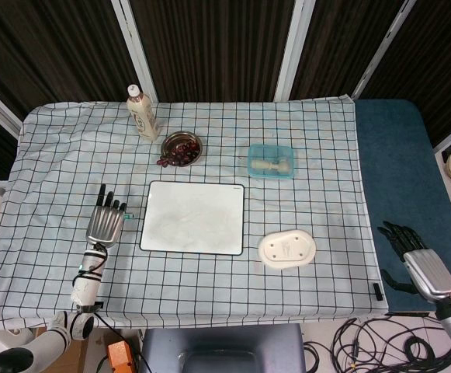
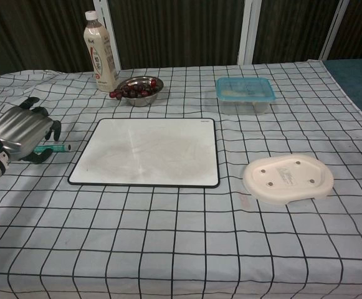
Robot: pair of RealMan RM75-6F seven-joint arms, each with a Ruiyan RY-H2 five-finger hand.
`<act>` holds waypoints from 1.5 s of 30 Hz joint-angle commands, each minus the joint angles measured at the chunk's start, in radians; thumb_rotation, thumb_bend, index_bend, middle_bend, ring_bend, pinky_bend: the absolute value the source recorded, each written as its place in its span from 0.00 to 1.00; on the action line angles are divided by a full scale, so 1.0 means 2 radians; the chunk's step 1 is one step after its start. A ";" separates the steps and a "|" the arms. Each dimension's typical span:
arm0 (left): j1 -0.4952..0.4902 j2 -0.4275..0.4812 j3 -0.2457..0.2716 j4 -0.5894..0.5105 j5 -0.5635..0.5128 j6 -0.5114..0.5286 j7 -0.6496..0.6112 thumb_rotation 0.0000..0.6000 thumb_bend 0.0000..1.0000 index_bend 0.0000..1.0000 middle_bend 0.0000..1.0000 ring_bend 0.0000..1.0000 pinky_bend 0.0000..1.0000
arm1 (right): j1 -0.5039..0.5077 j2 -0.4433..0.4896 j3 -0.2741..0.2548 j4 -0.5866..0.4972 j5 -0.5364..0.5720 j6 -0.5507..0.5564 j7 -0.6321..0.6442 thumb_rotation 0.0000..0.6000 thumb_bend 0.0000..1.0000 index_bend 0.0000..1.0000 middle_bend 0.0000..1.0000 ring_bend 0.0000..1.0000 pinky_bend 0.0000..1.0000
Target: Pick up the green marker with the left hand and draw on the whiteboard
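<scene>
Tablecloth [image 1: 54, 155] in black-on-white check covers the table. Near its middle lies the whiteboard [image 1: 193, 217], blank. Toward the right edge rests a cream oval dish [image 1: 287, 249], upside down. At the back sit a blue-lidded container [image 1: 271, 161], a steel bowl [image 1: 182, 148] of dark red fruit, and a drink bottle [image 1: 142, 113] whose label writing is too small to read. The left hand [image 1: 105, 224] lies palm down over the green marker [image 2: 53, 149] beside the whiteboard's left edge, fingers straight and close together, gripping nothing. The right hand [image 1: 421, 262] hangs off the right edge, fingers spread, empty.
</scene>
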 commanded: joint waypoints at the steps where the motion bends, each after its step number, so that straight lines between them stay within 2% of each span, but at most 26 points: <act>1: -0.004 -0.011 0.007 0.023 0.006 0.000 -0.003 1.00 0.39 0.50 0.47 0.20 0.00 | -0.001 0.003 0.000 -0.003 0.000 -0.001 0.002 1.00 0.32 0.00 0.00 0.00 0.05; 16: -0.015 -0.031 0.012 0.081 0.005 -0.025 -0.017 1.00 0.38 0.50 0.46 0.21 0.00 | -0.005 0.010 0.000 -0.010 -0.003 -0.008 0.002 1.00 0.32 0.00 0.00 0.00 0.05; 35: -0.016 -0.038 0.017 0.095 0.009 -0.019 -0.021 1.00 0.38 0.53 0.48 0.22 0.00 | -0.002 0.016 -0.001 -0.020 -0.004 -0.026 -0.005 1.00 0.32 0.00 0.00 0.00 0.05; 40: -0.016 -0.039 0.018 0.099 0.012 -0.008 -0.028 1.00 0.40 0.61 0.54 0.25 0.00 | -0.002 0.017 -0.001 -0.020 -0.005 -0.028 -0.004 1.00 0.32 0.00 0.00 0.00 0.05; 43: -0.016 -0.041 0.022 0.104 0.019 0.004 -0.039 1.00 0.43 0.69 0.62 0.29 0.00 | -0.002 0.016 -0.001 -0.021 -0.007 -0.029 -0.004 1.00 0.32 0.00 0.00 0.00 0.05; 45: -0.015 -0.039 0.028 0.104 0.026 0.011 -0.050 1.00 0.44 0.71 0.65 0.30 0.00 | -0.002 0.016 -0.002 -0.021 -0.007 -0.030 -0.003 1.00 0.32 0.00 0.00 0.00 0.05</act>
